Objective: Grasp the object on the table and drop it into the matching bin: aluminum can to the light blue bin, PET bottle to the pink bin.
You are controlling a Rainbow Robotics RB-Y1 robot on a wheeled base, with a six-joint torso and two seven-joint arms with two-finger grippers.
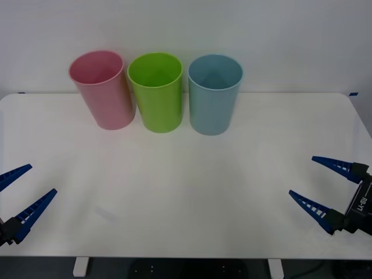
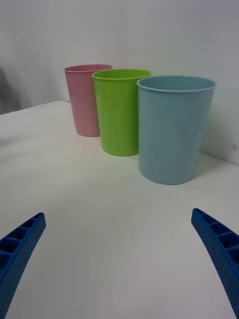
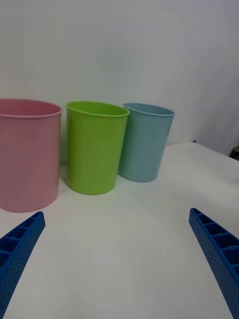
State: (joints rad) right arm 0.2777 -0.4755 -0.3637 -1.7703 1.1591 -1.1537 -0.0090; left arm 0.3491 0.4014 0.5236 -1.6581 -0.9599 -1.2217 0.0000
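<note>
We see both arms parked at the near table (image 1: 186, 192) corners — left gripper (image 1: 17, 195) and right gripper (image 1: 325, 186) spread wide, empty. No can on the tabletop; pink bin (image 1: 102, 90), light blue bin (image 1: 214, 96) wait far.

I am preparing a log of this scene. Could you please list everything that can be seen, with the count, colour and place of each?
pink bin: one, pink, far side of the table, leftmost in the row
green bin: one, lime green, middle of the row
light blue bin: one, light blue, rightmost in the row
table: one, white, under the bins
left gripper: one, blue fingers open, near left edge of the table
right gripper: one, blue fingers open, near right edge of the table
</note>
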